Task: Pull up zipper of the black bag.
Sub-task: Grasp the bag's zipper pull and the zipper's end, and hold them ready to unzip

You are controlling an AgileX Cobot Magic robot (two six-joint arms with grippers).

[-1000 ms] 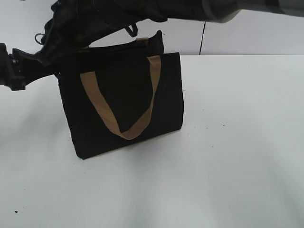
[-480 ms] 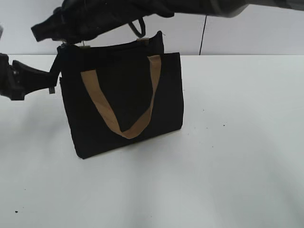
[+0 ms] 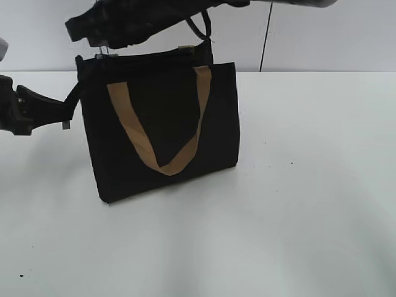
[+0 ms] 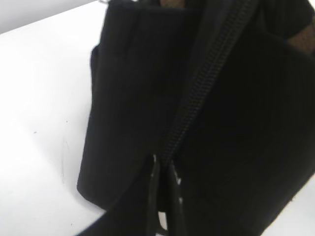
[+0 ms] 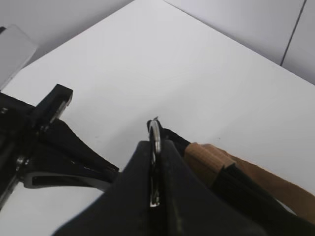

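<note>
Standing upright on the white table [image 3: 309, 216], the black bag [image 3: 161, 130] is my landmark for everything else. My right gripper [image 3: 102, 46] hangs just above the bag's top left corner, its arm stretching in over the bag from the upper right. In my right wrist view the right gripper [image 5: 155, 162] has its two dark fingers [image 5: 135, 167] pressed together on the silver pull of the zipper [image 5: 155, 140], which stands up thin and shiny between them. My left gripper [image 3: 68, 114] is just off the bag's left side edge, near its upper part. In my left wrist view the left gripper [image 4: 162, 196] shows its narrow tips pinched onto the zipper's loose end, right where the zipper [image 4: 197, 93] line runs down to them. A tan handle [image 3: 158, 133] hangs in a V across the bag's front face, and another tan strap [image 5: 246, 182] lies beside the pull at the bag's top.
</note>
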